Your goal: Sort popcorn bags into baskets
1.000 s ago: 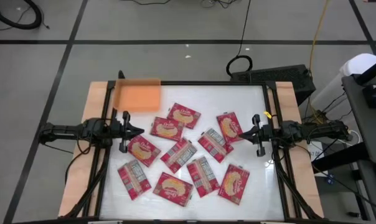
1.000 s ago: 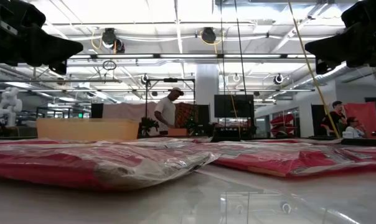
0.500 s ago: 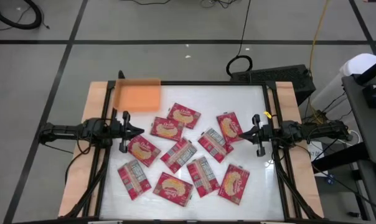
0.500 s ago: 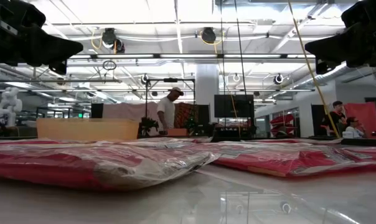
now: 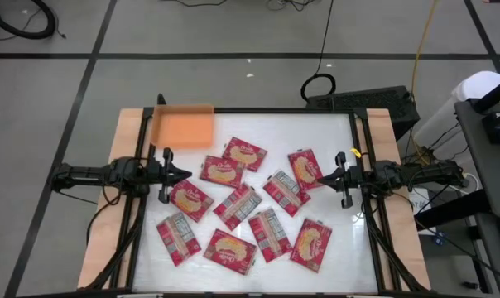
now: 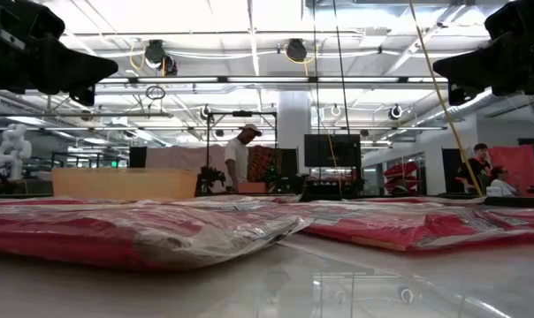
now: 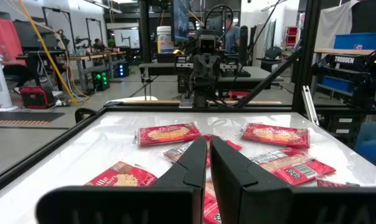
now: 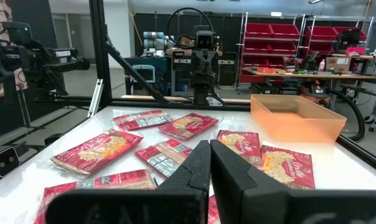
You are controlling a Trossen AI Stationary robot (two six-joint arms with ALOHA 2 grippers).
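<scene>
Several flat red popcorn bags (image 5: 237,205) lie scattered flat on the white tabletop, from the middle toward the near edge; they also show in the left wrist view (image 7: 169,133) and the right wrist view (image 8: 102,150). The orange basket (image 5: 182,127) stands at the far left corner, nothing showing inside it (image 8: 298,116). My left gripper (image 5: 186,174) hovers level at the table's left edge, shut, pointing toward the bags. My right gripper (image 5: 318,181) hovers level at the right edge, shut, facing the left one. Both are above the table, with nothing between their fingers (image 7: 208,144) (image 8: 210,148).
Light wooden boards (image 5: 101,240) (image 5: 399,240) and black frame rails (image 5: 132,240) run along the table's left and right sides. A black box with cables (image 5: 362,101) sits on the floor beyond the far edge. A person (image 6: 239,157) stands in the room behind the table.
</scene>
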